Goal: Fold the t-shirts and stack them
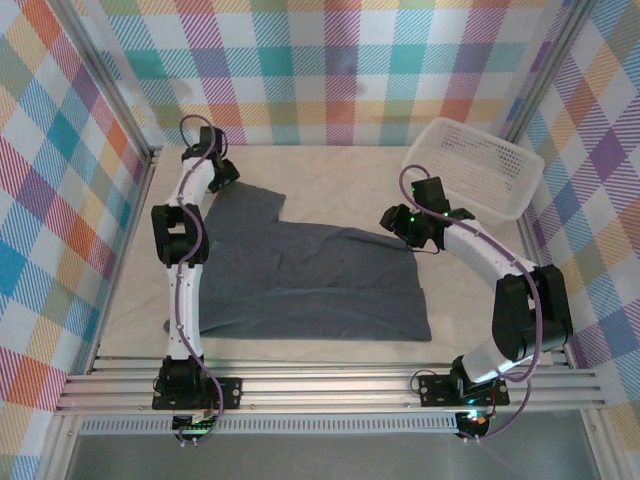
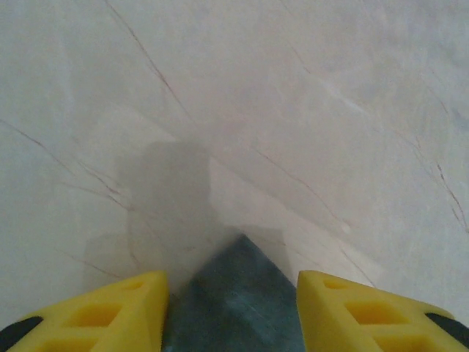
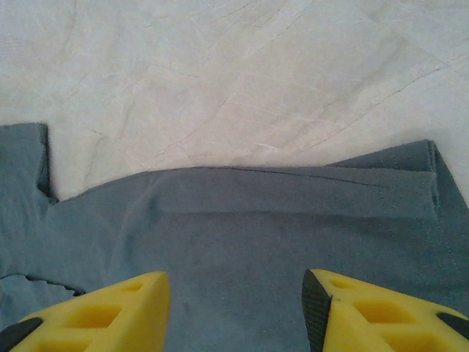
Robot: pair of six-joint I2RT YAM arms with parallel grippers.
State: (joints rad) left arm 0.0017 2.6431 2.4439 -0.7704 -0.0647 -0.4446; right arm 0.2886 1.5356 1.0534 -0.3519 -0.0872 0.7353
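Note:
One dark charcoal-grey t-shirt (image 1: pixel 310 290) lies spread flat on the cream table, partly folded, with a sleeve reaching to the far left. My left gripper (image 1: pixel 222 172) is low over that far-left corner. In the left wrist view its yellow fingers (image 2: pixel 124 301) stand apart, and a pointed corner of the t-shirt (image 2: pixel 234 308) lies between them. My right gripper (image 1: pixel 398 222) hangs over the shirt's far right edge. In the right wrist view the right gripper (image 3: pixel 236 282) is open above the flat grey t-shirt (image 3: pixel 242 220), near a hemmed fold (image 3: pixel 410 183).
A white perforated basket (image 1: pixel 475 165) stands at the far right corner of the table, just behind the right arm. Checked cloth walls (image 1: pixel 60 200) and metal frame posts close in the table on three sides. Bare cream surface (image 1: pixel 330 170) lies behind the shirt.

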